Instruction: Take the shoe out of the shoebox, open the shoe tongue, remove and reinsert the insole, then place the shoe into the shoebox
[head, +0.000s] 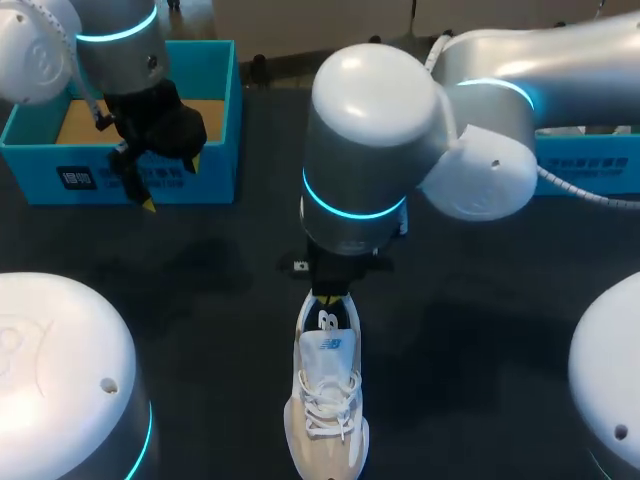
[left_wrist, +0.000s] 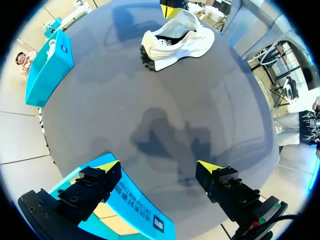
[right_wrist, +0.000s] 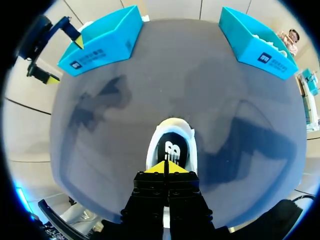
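Note:
A white shoe (head: 325, 410) lies on the dark table in front of me, toe toward me, with its black insole (right_wrist: 171, 148) showing in the opening. My right gripper (right_wrist: 165, 168) hangs just over that opening by the tongue, fingertips pressed together, and I see nothing between them. The same shoe (left_wrist: 180, 42) lies far ahead of my left gripper (left_wrist: 159, 167), which is open and empty. The left gripper (head: 170, 183) hovers over the front wall of the blue shoebox (head: 150, 175) at the far left, whose brown floor is bare.
A second blue box (head: 590, 165) stands at the far right, partly behind my right arm. A small pale tag (head: 300, 266) sits on the gripper's dark mount just left of the right wrist. Dark tabletop (head: 230, 330) lies between the left box and the shoe.

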